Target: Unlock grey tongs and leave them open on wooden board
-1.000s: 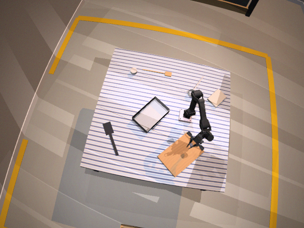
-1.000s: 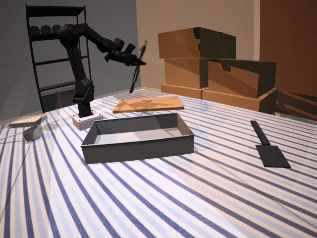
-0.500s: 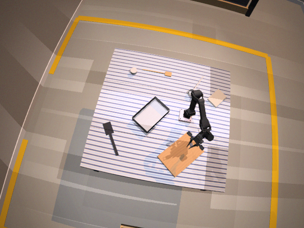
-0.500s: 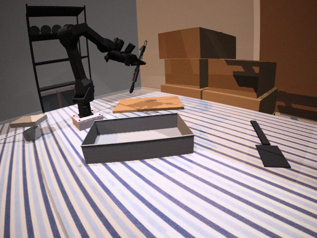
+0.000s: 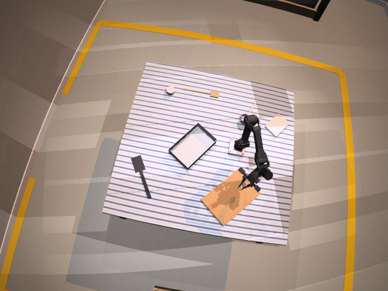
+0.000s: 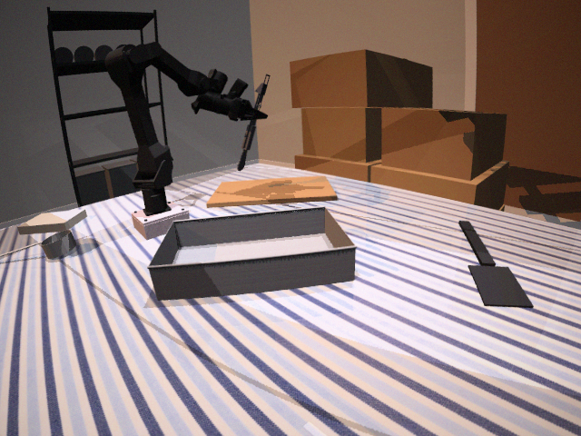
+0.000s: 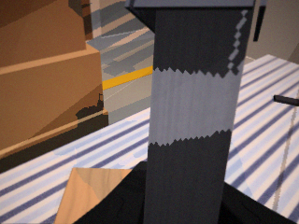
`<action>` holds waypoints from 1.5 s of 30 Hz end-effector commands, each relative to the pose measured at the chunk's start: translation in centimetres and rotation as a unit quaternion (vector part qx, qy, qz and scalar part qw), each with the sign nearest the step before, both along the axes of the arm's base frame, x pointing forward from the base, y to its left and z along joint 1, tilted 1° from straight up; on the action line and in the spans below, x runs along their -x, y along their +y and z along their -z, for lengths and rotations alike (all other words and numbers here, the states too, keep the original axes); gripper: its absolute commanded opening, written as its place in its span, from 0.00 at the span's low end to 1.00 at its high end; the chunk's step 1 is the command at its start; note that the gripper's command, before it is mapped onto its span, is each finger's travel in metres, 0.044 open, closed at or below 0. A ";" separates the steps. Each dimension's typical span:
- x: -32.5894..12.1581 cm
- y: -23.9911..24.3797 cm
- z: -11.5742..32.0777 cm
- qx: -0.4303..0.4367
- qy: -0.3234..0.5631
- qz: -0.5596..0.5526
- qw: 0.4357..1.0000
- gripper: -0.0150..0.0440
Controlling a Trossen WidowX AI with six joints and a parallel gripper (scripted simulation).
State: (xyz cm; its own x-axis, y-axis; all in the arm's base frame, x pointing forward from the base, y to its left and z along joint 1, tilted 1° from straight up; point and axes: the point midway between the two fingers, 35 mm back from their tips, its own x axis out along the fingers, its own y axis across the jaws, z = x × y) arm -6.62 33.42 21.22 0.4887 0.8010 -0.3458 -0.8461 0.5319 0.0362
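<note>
My gripper [image 5: 242, 187] [image 6: 255, 113] is shut on the grey tongs [image 6: 250, 135] [image 7: 189, 107], high above the wooden board [image 5: 224, 219] [image 6: 225, 200] [image 7: 77, 198]. In the exterior view the tongs stand steeply, slightly tilted, with a dark rounded end down and a narrow looped end up. Their arms look close together there; the lock itself is too small to make out. In the wrist view the tongs' broad grey side runs upright between the fingers to a wider plate at the top. The roasting tin [image 5: 178, 160] [image 6: 262, 277] holds nothing.
A black spatula [image 5: 137, 163] [image 6: 501, 286] lies beyond the tin. A small pan [image 5: 242, 117] [image 6: 58, 244] and a pale slab [image 5: 276, 125] [image 6: 51, 222] are beside the arm's base. A wooden spatula [image 5: 214, 94] and a round white object [image 5: 170, 90] lie at the far edge.
</note>
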 end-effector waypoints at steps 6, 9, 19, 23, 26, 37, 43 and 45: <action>0.0 1.4 1.5 0.060 0.009 -0.015 0.998 0.00; 0.0 2.1 2.6 0.099 0.020 -0.024 0.995 0.00; -0.4 3.6 6.4 0.228 0.074 -0.042 0.970 0.00; -0.7 3.8 7.9 0.278 0.099 -0.046 0.954 0.00; -0.9 3.9 8.8 0.311 0.123 -0.046 0.941 0.00; -1.4 3.5 11.7 0.424 0.229 -0.034 0.876 0.00; -1.5 3.1 12.7 0.473 0.294 -0.021 0.831 0.00; -1.5 3.0 12.8 0.477 0.301 -0.019 0.825 0.00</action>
State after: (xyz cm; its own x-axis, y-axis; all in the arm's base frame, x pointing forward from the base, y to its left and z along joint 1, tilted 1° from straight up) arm -5.01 36.49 8.37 0.0259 0.0722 -0.9971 -0.8579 0.5136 0.0149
